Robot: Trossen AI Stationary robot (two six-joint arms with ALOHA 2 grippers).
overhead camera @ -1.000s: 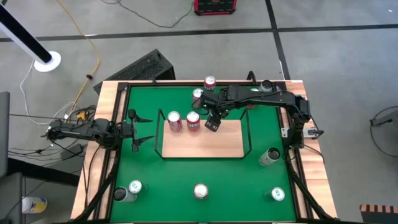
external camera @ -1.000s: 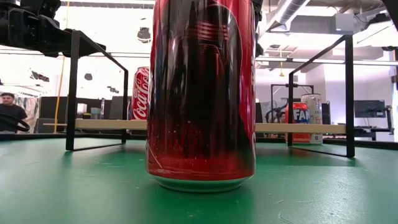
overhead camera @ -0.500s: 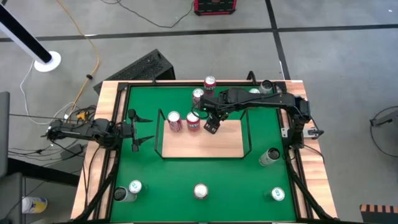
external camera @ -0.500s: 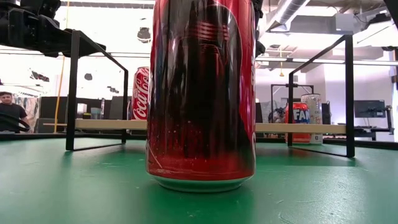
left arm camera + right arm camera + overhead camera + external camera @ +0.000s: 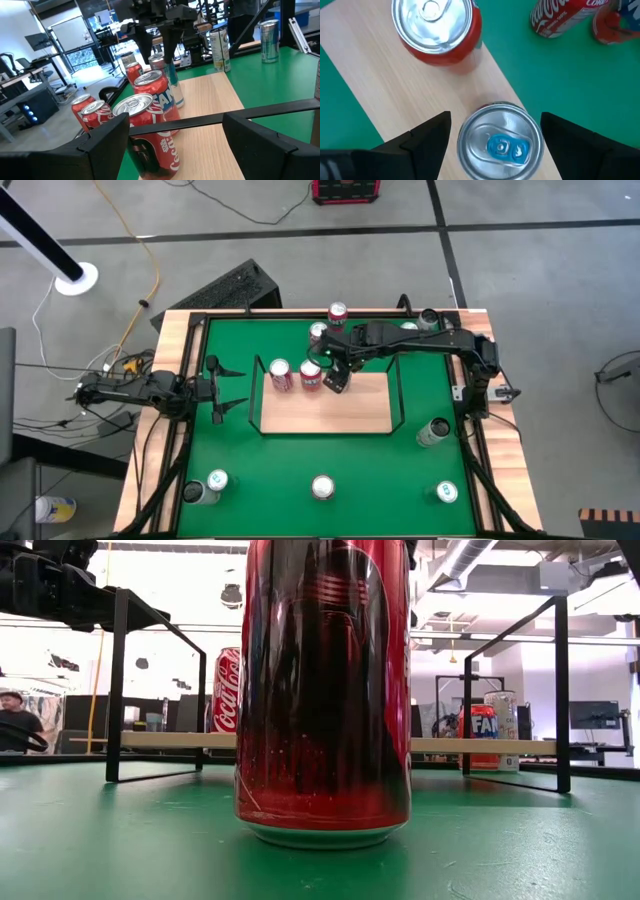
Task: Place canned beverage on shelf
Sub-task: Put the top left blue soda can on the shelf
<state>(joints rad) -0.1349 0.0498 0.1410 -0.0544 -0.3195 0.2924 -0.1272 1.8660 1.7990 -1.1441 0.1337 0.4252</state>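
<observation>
The shelf [image 5: 330, 410] is a light-wood board with black wire rails, in the middle of the green table. Two red cans [image 5: 280, 373] [image 5: 311, 375] stand upright at its far left. My right gripper [image 5: 337, 380] is open and points down over a third can with a blue tab [image 5: 501, 145]. This can stands upright on the board beside a red can [image 5: 432, 30]. The fingers [image 5: 427, 142] stand on either side of it, with wood showing between. The high view hides this can under the gripper. My left gripper [image 5: 222, 390] waits open at the shelf's left end.
Two cans [image 5: 318, 332] [image 5: 337, 312] stand on the green beyond the shelf's far edge. More cans stand at the table's right [image 5: 433, 432], near right [image 5: 445, 493], near middle [image 5: 321, 486] and near left [image 5: 205, 488]. The board's right end is bare.
My right gripper has shifted a little toward the table's left, closer to the two red cans on the shelf. The cans on the board stand where they stood.
</observation>
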